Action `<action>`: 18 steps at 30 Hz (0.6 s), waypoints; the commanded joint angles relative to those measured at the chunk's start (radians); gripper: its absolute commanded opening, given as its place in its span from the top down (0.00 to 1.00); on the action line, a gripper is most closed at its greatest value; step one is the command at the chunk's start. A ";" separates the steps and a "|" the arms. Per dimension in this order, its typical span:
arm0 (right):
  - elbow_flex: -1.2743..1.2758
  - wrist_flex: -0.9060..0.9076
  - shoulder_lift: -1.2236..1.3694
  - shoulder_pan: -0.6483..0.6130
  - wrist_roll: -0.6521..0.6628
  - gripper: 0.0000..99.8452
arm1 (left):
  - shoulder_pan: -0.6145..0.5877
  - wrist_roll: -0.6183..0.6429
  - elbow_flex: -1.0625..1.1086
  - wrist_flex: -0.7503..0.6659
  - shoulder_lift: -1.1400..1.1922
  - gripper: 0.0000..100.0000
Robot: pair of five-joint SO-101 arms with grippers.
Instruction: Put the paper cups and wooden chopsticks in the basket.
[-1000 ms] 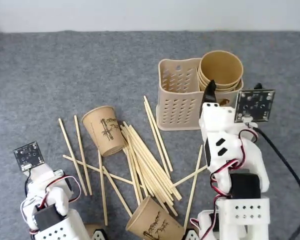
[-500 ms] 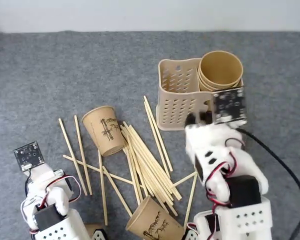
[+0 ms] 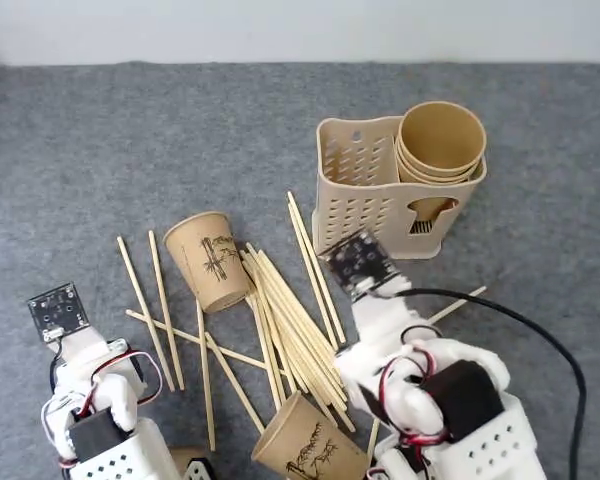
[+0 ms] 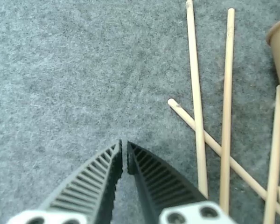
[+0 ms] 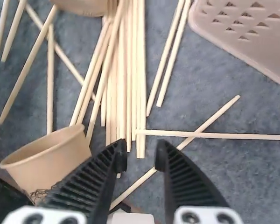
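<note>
Our right gripper (image 5: 139, 156) hangs with its fingers parted and nothing between them, right over the near ends of the chopstick bundle (image 5: 126, 88). Just beside one finger lies the near cup (image 5: 46, 158), on its side.

If we close here, we judge that we take several sticks at once, or only their tips. Held so far from the middle, they could swing down, fan out and slip. A finger that brushes the near cup could roll it away.

Just past the fingertips two loose sticks (image 5: 210, 135) cross each other. One reaches to the bundle's ends, so a lift may drag it askew.

Farther beyond the fingers lies the far cup (image 3: 212, 262), also on its side. Off to one side stands the basket (image 5: 242, 37), with stacked cups (image 3: 442, 140) in one compartment. Long sticks carried crooked could catch its rim.

Our left gripper (image 4: 123, 144) is clenched on nothing, with a few stray sticks (image 4: 196, 93) lying near, ahead of its tips.
</note>
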 commanded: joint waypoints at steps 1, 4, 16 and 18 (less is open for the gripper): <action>-0.057 0.018 -0.015 -0.021 -0.008 0.75 | -0.005 -0.002 -0.012 -0.003 -0.014 0.98; -0.060 0.054 0.051 -0.021 -0.012 0.68 | -0.005 -0.002 -0.012 -0.003 -0.014 0.98; -0.272 0.124 0.383 -0.179 -0.132 0.71 | -0.005 -0.002 -0.012 -0.003 -0.014 0.98; -0.288 0.119 0.410 -0.237 -0.183 0.71 | -0.005 -0.002 -0.012 -0.003 -0.014 0.98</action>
